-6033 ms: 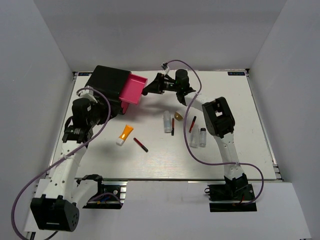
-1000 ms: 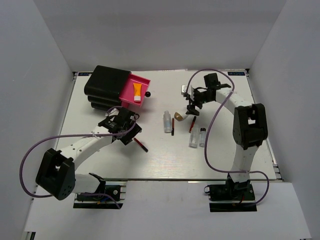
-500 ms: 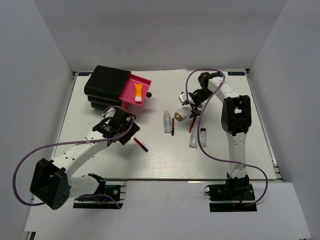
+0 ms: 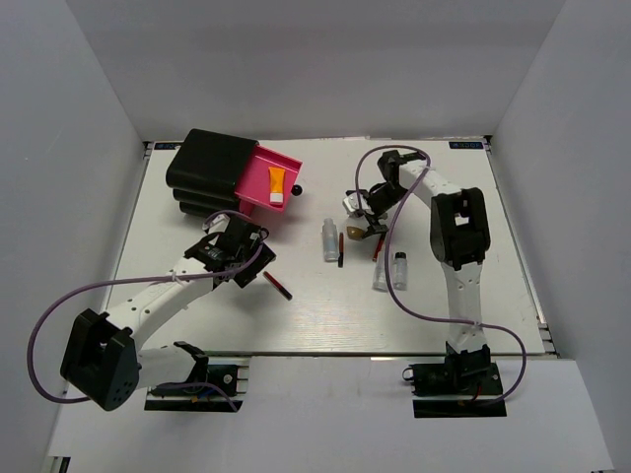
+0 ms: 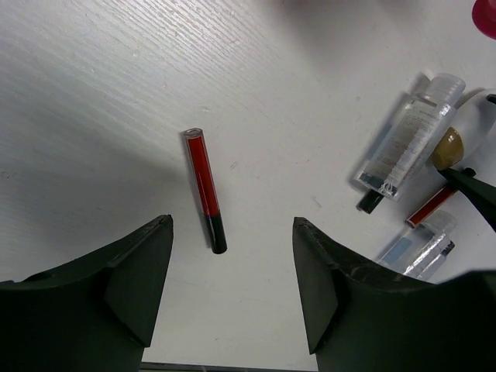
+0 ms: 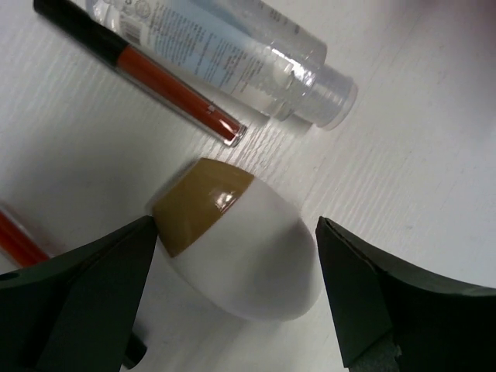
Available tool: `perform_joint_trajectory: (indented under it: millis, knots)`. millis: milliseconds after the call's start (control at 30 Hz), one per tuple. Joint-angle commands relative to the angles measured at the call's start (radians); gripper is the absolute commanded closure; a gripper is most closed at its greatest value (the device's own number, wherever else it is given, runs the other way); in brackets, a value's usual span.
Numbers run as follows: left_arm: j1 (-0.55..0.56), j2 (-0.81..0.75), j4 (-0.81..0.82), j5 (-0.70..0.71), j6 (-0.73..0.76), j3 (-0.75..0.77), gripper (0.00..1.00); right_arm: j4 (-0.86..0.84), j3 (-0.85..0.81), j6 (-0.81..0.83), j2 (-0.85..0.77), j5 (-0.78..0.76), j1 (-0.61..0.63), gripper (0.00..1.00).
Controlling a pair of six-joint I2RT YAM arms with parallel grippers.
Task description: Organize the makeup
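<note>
The orange tube with white cap (image 4: 277,184) lies in the open pink drawer (image 4: 258,187). My left gripper (image 4: 253,258) is open and empty just left of a red and black stick (image 4: 277,286). In the left wrist view the stick (image 5: 204,190) lies ahead of the open gripper (image 5: 232,226). My right gripper (image 4: 357,225) is open, low over the white egg-shaped piece with a tan cap (image 4: 355,233). In the right wrist view the egg (image 6: 248,260) lies between the open gripper's (image 6: 236,226) jaws. A clear bottle (image 6: 232,54) and a dark-red stick (image 6: 147,74) lie beyond it.
The black box (image 4: 207,169) stands at the back left. A clear bottle (image 4: 329,239), a dark stick (image 4: 341,248), a red stick (image 4: 378,244) and two small clear bottles (image 4: 390,272) lie mid-table, crowding the egg.
The orange tube went from the table into the pink drawer. My right gripper left the drawer and came down around the egg. My left gripper moved toward the red stick.
</note>
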State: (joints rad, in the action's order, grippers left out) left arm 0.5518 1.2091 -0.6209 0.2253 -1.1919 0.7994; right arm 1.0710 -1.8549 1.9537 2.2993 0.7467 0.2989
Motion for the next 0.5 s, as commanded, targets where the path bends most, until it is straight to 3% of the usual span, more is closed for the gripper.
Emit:
perform_joint_trajectory:
  millis: [0,167,467]
  knots:
    - [-0.004,-0.026,-0.008,0.026,0.008,0.021,0.27,-0.06,-0.004,-0.024,-0.034,0.017,0.013,0.11]
    - [-0.004,-0.052,-0.008,0.028,0.002,0.003,0.27,-0.082,-0.009,-0.015,-0.005,-0.049,0.023,0.11]
    - [-0.004,-0.056,-0.022,0.032,-0.005,0.011,0.27,0.035,-0.128,0.036,0.086,-0.141,0.042,0.11]
